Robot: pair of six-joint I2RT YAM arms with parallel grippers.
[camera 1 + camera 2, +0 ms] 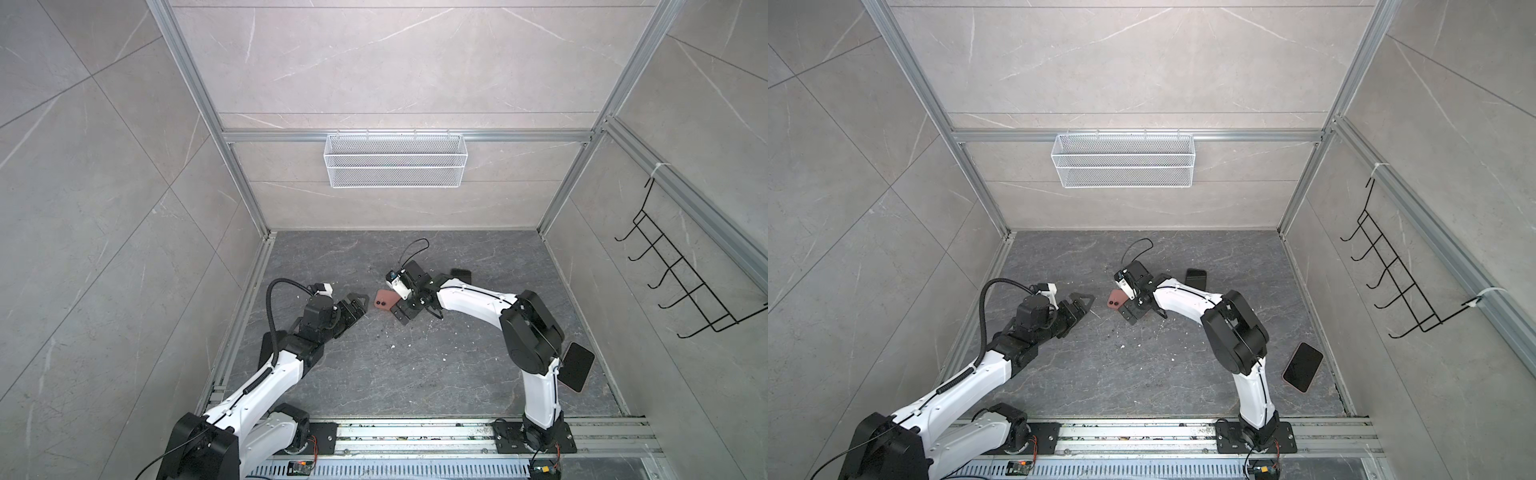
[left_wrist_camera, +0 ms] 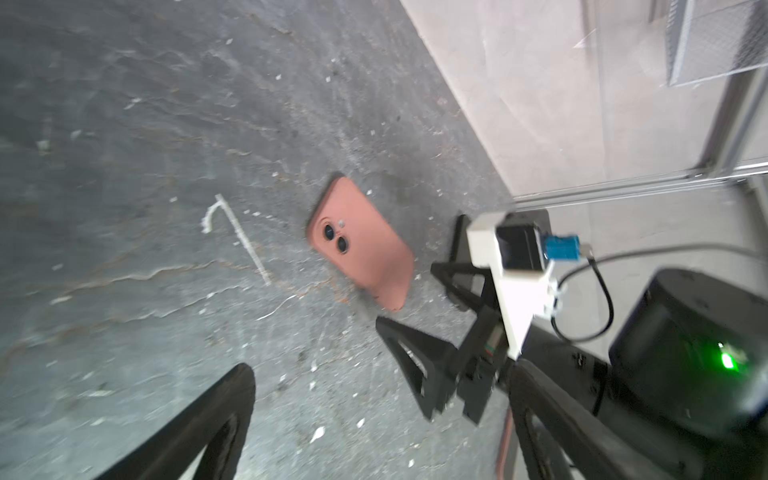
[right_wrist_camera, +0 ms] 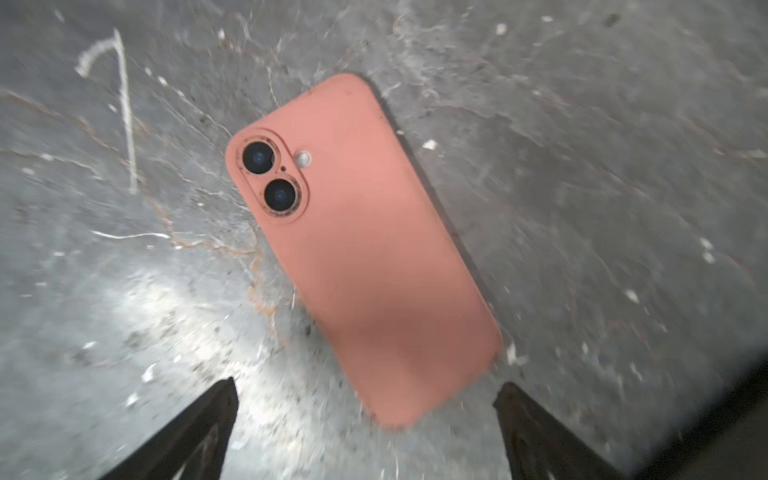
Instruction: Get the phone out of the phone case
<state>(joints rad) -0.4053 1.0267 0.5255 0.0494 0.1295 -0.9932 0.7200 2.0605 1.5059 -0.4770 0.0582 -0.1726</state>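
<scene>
A salmon-pink phone case (image 3: 361, 249) lies back-up on the dark stone floor, two camera lenses showing through its cutout, so the phone sits inside, its screen hidden. Both top views show the case (image 1: 384, 300) (image 1: 1117, 300) between the two grippers. My right gripper (image 3: 368, 382) is open and straddles the case's lower end without touching; it hovers at the case's right side (image 1: 397, 305). My left gripper (image 1: 359, 307) (image 2: 380, 370) is open and empty, a short way left of the case (image 2: 361, 245).
A black-screened phone with a pink rim (image 1: 1303, 365) lies near the right arm's base. Another dark phone-like slab (image 1: 1196, 277) lies behind the right forearm. A white mesh basket (image 1: 395, 160) hangs on the back wall and a black hook rack (image 1: 685, 286) on the right wall.
</scene>
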